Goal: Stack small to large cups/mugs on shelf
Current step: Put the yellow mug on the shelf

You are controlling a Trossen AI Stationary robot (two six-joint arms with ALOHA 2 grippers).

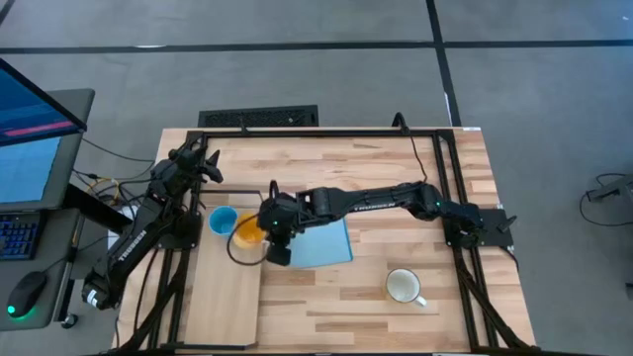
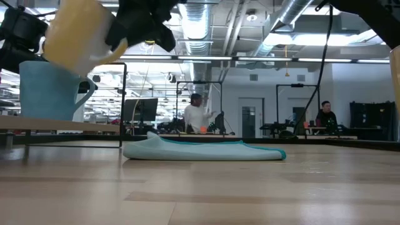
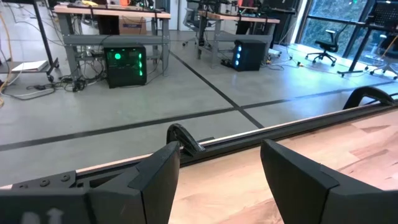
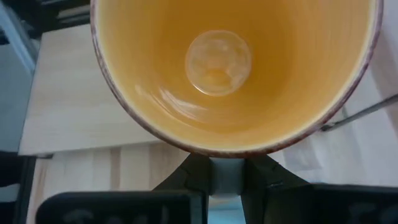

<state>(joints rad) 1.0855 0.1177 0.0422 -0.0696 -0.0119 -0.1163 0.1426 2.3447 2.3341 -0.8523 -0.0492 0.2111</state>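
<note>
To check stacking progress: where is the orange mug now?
The orange mug is held tilted in the right tool, in the air beside the light blue mug on the shelf.

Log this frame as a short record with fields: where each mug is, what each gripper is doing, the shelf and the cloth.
Blue mug: standing on the shelf
Orange mug: held tilted in the air beside the blue mug
White mug: on the table, untouched
Right gripper: shut on the orange mug
Left gripper: open, idle near the table's far edge
Blue cloth: lying beside the shelf
</note>
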